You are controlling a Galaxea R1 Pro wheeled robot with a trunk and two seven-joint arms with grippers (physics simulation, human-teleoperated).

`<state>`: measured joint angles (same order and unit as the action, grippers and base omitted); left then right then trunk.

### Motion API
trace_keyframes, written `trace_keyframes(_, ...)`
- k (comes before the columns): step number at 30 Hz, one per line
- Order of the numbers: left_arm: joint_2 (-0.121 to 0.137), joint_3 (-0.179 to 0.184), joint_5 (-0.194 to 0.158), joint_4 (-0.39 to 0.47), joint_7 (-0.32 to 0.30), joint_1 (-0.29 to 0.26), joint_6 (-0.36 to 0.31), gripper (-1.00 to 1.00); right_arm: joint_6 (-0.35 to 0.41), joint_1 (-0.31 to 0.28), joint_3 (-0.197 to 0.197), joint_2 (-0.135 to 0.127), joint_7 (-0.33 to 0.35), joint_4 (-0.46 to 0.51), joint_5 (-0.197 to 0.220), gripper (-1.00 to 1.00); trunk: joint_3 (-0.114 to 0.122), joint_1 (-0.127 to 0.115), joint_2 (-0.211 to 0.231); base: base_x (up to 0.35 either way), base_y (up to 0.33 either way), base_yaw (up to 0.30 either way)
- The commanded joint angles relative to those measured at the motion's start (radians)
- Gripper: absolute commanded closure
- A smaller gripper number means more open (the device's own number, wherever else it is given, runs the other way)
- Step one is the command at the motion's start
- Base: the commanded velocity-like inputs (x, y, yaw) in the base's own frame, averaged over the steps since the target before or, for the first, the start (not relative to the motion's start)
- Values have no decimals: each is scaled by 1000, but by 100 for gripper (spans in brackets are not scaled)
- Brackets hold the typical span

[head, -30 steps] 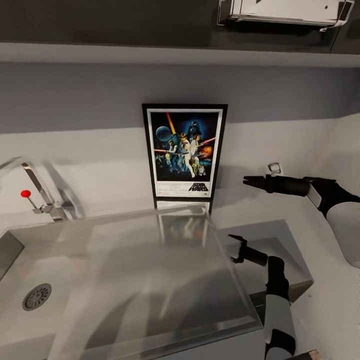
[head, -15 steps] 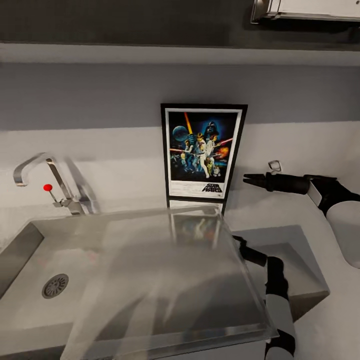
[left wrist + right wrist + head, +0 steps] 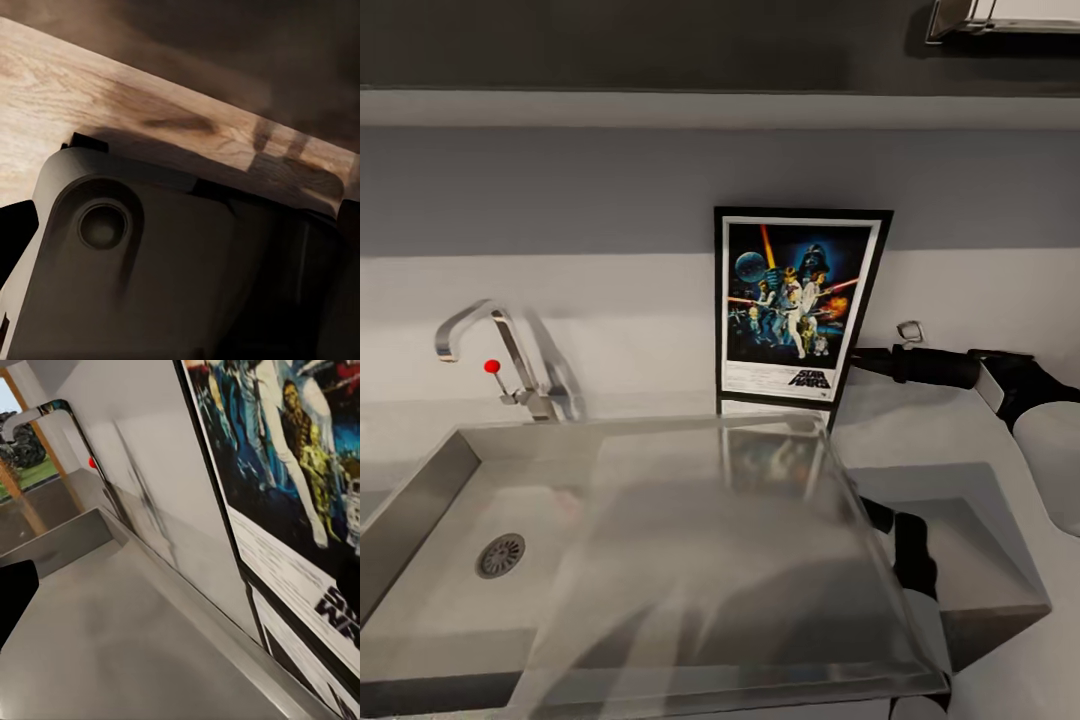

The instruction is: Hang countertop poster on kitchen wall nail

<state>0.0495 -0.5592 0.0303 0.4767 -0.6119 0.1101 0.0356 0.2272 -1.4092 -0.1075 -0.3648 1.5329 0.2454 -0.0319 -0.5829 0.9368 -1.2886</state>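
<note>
One poster [image 3: 798, 306] leans on the grey wall behind the kitchen countertop [image 3: 920, 420]; jaws' state unclear.

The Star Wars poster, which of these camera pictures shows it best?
The head view: the whole poster shows there, upright against the wall behind the sink, with the right gripper at its edge. The right wrist view catches just a close, slanted part of it. The left wrist view looks at robot casing and wood instead.
</note>
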Motion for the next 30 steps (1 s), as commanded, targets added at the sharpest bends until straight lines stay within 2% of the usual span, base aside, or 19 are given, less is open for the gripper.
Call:
trace_keyframes(1,0,-4,3,0,-5,0,3,-100,11,0,-4,0,4,0,-3,-100,-1,0,0,0,0,86)
trace_keyframes(30,0,-4,3,0,-5,0,3,-100,12,0,-7,-8,4,2,-3,-100,-7,0,0,0,0,10)
